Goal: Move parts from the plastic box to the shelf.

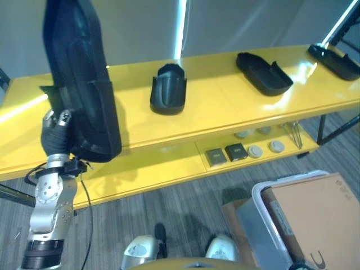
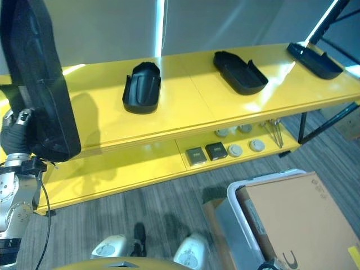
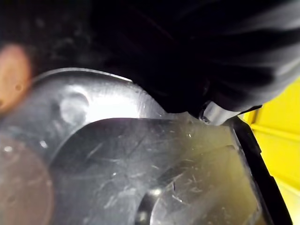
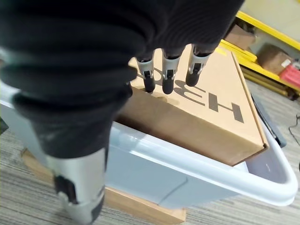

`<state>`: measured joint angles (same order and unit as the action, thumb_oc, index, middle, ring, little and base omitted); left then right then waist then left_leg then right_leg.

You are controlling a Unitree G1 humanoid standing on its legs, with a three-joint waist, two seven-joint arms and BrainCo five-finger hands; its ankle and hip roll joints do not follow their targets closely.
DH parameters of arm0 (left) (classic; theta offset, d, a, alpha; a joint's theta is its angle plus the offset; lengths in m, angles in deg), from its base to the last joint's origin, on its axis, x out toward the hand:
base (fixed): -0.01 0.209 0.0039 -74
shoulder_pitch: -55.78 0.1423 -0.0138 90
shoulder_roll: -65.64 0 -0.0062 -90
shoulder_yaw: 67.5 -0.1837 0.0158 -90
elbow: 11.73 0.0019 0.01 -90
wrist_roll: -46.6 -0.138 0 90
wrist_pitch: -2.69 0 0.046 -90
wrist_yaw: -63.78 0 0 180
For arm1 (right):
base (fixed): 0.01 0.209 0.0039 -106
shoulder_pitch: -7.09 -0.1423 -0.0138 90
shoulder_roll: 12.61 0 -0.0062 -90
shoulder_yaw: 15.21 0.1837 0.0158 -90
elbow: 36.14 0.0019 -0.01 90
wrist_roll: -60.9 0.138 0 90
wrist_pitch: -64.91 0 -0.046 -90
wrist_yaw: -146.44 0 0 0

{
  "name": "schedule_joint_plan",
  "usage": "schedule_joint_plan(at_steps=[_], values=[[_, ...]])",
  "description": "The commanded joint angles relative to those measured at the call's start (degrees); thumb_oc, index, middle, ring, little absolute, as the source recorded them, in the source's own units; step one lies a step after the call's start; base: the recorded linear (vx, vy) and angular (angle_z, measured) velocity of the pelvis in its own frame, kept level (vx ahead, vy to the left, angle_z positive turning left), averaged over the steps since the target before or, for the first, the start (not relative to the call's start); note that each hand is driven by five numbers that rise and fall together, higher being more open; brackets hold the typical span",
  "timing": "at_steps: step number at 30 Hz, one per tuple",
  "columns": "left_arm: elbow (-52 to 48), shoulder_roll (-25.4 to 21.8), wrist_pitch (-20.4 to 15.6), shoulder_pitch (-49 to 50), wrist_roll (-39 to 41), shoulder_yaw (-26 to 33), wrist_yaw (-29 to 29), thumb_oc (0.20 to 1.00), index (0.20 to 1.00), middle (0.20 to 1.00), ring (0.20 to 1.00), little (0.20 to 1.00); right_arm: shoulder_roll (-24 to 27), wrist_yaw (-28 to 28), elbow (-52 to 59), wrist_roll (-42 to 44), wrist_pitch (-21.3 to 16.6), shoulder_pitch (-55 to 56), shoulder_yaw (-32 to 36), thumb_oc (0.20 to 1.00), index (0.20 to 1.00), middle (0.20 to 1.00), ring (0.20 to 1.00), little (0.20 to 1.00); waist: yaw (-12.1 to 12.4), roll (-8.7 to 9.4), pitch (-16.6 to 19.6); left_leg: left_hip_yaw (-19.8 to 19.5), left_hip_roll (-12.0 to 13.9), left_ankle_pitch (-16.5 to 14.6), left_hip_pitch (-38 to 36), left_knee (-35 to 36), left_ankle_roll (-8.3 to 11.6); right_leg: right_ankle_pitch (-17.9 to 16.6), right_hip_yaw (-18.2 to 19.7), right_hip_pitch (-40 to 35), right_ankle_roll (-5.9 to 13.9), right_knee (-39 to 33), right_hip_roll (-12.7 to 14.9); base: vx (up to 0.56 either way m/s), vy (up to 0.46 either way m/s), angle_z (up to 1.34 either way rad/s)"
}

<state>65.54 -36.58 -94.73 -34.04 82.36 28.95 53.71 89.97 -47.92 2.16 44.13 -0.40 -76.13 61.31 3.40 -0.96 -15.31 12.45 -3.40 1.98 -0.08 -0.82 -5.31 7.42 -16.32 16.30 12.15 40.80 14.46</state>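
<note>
Here, by label:

Writing: large dark letters are printed on the top of the brown cardboard box [image 4: 211, 93]; no words can be made out, and no other writing is seen.

Held part: a long black moulded plastic part with a raised rim [image 1: 79, 73] is held upright above the left end of the yellow shelf [image 1: 225, 101].

Left hand [image 1: 56, 132]: it is placed at the lower end of the held part; its fingers are closed on it.

Right hand [image 4: 171, 70]: fingers are held relaxed above the cardboard box, with nothing gripped.

Plastic box: the translucent grey plastic box with a white rim [image 4: 197, 173] is seen on the floor, the cardboard box lying in it.

Shelf top: a short black scoop-shaped part [image 1: 169, 89], a black tray-like part [image 1: 263, 73] and a third black part [image 1: 333, 61] are laid well apart.

Lower tier: two small dark square blocks [image 1: 225, 153] and several grey discs [image 1: 264, 149] are seen.
</note>
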Motion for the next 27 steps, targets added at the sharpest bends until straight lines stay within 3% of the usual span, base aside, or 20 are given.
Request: schedule_joint_plan(at_steps=[1,2,8,18,21,22,23,26,27], values=[[-5.9,0.9,-4.4,-2.7,-1.9,-0.5,-1.3,0.200,0.200,0.200,0.200,0.200,-10.9,4.9,-0.9,2.3,-8.9,-0.5,-2.6,1.000,1.000,1.000,1.000,1.000,-1.4,0.39,-1.5,-3.9,-0.5,-5.7,-5.8,3.9,2.14,-15.0,3.1,-4.9,-0.13,-23.5,-8.6,0.10,-0.335,0.91],[-6.5,1.3,-4.5,-1.6,-1.6,0.1,-0.5,0.200,0.200,0.200,0.200,0.200,-10.5,5.2,-0.1,2.7,-8.1,-0.3,-3.3,1.000,1.000,1.000,1.000,1.000,-0.8,0.38,-1.1,-3.5,0.1,-5.0,-5.8,4.3,3.02,-11.9,1.8,-7.4,-1.44,-26.6,-9.0,0.14,-0.209,1.03],[-8.4,3.3,-1.8,-0.8,-1.1,-1.1,-0.5,0.200,0.200,0.200,0.200,0.200,-9.1,4.7,-2.7,5.1,-7.8,-1.6,-4.1,1.000,1.000,1.000,1.000,1.000,1.0,1.38,1.5,-2.6,0.8,-2.3,-3.6,3.5,6.03,-9.7,-1.0,-18.0,-4.69,-41.0,-11.1,0.13,-0.149,0.40],[-8.7,4.1,-0.1,0.3,0.0,0.5,-2.1,0.200,0.200,0.200,0.200,0.200,-8.0,8.0,-1.5,0.2,-5.2,-0.2,-4.3,1.000,1.000,1.000,1.000,1.000,0.6,1.80,2.5,0.0,1.8,-3.1,-3.1,1.2,7.46,-9.1,-1.0,-22.0,-5.70,-45.1,-12.3,0.09,-0.065,-0.09],[-8.6,4.4,0.0,0.4,0.0,0.9,-2.2,0.200,0.200,0.200,0.200,0.200,-8.6,10.3,-2.4,-5.2,-1.1,-0.2,-4.6,1.000,1.000,1.000,1.000,1.000,0.2,1.93,2.3,2.2,2.7,-5.4,-1.6,-3.9,7.92,-7.7,-1.3,-22.5,-5.94,-44.1,-11.4,0.07,-0.022,-0.03],[-8.0,4.6,-0.1,-0.6,0.3,0.0,-1.3,0.200,0.200,0.200,0.200,0.200,-8.4,12.0,-3.8,-11.1,2.4,-0.3,-5.6,1.000,1.000,1.000,1.000,1.000,-0.8,2.01,1.2,5.5,5.8,-5.9,0.0,-8.2,8.88,-6.8,-2.3,-22.3,-6.52,-42.4,-10.5,-0.06,0.024,0.04],[-7.6,4.6,0.0,-1.6,0.8,-0.8,-1.0,0.200,0.200,0.200,0.200,0.200,-8.1,15.2,-6.0,-15.2,4.8,-0.6,-6.5,1.000,1.000,1.000,1.000,1.000,-1.3,1.81,0.7,6.0,7.8,-5.2,1.0,-9.8,9.55,-6.4,-2.6,-21.7,-6.92,-41.1,-10.1,-0.07,0.078,0.23],[-7.1,4.4,-0.5,-2.9,1.9,-2.0,-1.2,0.200,0.200,0.200,0.200,0.200,-7.3,23.3,-10.7,-22.9,7.6,-1.7,-9.1,1.000,1.000,1.000,1.000,1.000,-1.6,1.08,0.2,4.5,11.2,-1.7,0.4,-8.2,11.08,-5.8,-2.1,-21.0,-7.53,-39.8,-9.8,-0.01,0.160,0.38],[-7.0,4.3,-0.4,-3.4,2.2,-2.3,-1.1,0.200,0.200,0.200,0.200,0.200,-6.9,26.7,-12.1,-25.6,8.6,-1.7,-9.9,1.000,1.000,1.000,1.000,1.000,-1.8,0.93,0.4,3.9,13.2,1.0,-0.4,-6.5,12.36,-5.6,-1.9,-21.2,-7.67,-39.9,-9.7,0.04,0.209,0.25]])
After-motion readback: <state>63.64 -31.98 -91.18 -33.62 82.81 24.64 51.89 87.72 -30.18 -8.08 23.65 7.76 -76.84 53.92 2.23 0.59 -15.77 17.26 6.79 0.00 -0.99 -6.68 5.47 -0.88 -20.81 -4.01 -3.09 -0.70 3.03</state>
